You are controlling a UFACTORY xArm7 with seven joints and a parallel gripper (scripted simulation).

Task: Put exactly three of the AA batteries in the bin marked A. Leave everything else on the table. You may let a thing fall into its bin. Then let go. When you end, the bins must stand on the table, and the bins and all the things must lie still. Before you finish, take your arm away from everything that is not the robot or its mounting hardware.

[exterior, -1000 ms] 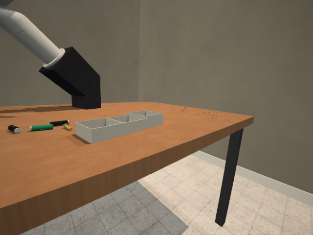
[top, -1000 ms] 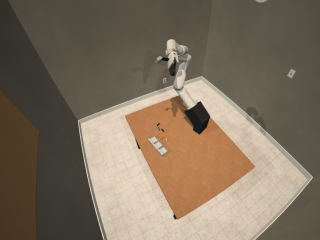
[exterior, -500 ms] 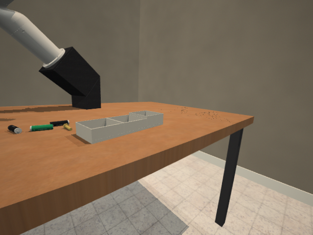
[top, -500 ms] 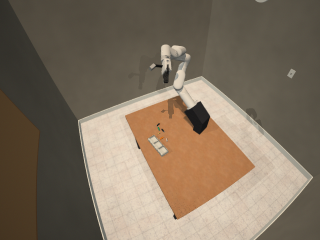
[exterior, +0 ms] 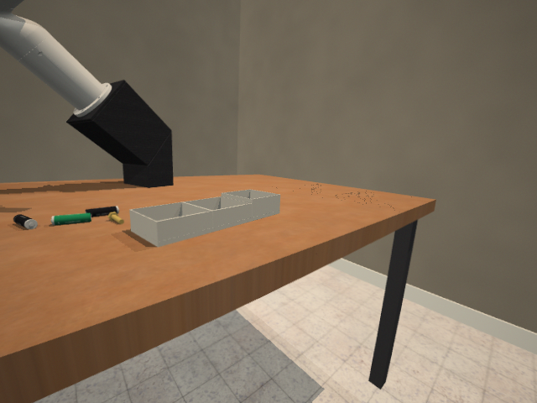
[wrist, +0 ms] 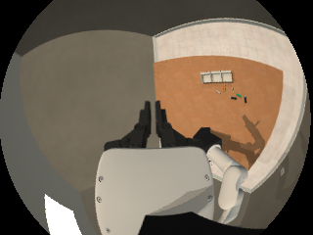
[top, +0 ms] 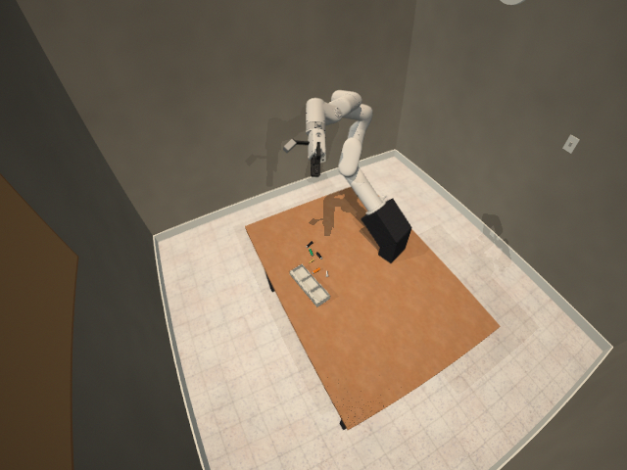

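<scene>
Wooden table (top: 395, 328) (exterior: 242, 255) (wrist: 181, 98) edge closest to us in the exterior view, cutting across the lower frame, and beyond it sits a pale three-compartment bin row (top: 304, 289) (exterior: 184, 226) (wrist: 217, 82), its length climbing toward the right. Any lettering is too small to read, so which compartment is A, I can't tell. Over at the left, on the tabletop, a green battery (top: 311, 252) (exterior: 71, 218) (wrist: 239, 95) lies on its side, long axis almost level across the frame, white end pointing left. At far left, a silver-ended black battery (top: 310, 244) (exterior: 24, 222) (wrist: 245, 99) slants down to the right, silver end lower right; just behind the green one, a second black battery (top: 318, 255) (exterior: 102, 211) (wrist: 234, 98) lies nearly level, pale end right. Beside that, a small yellow piece (top: 311, 260) (exterior: 116, 217) (wrist: 233, 89) tips down rightward. Up top, an orange piece (top: 316, 270) (wrist: 224, 88) and a small pale piece (top: 326, 273) (wrist: 218, 92) lie near the bins. And the gripper (top: 314, 173) (wrist: 153, 108)? Upper middle of the top view, well apart from them all, jaws nearly together with nothing between them!

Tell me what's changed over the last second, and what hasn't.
The gripper has swung down and to the left in the top view, and its shadow on the table has shifted likewise. Nothing is between the jaws. The three joined bins and the green cylinder lie as before.
</scene>
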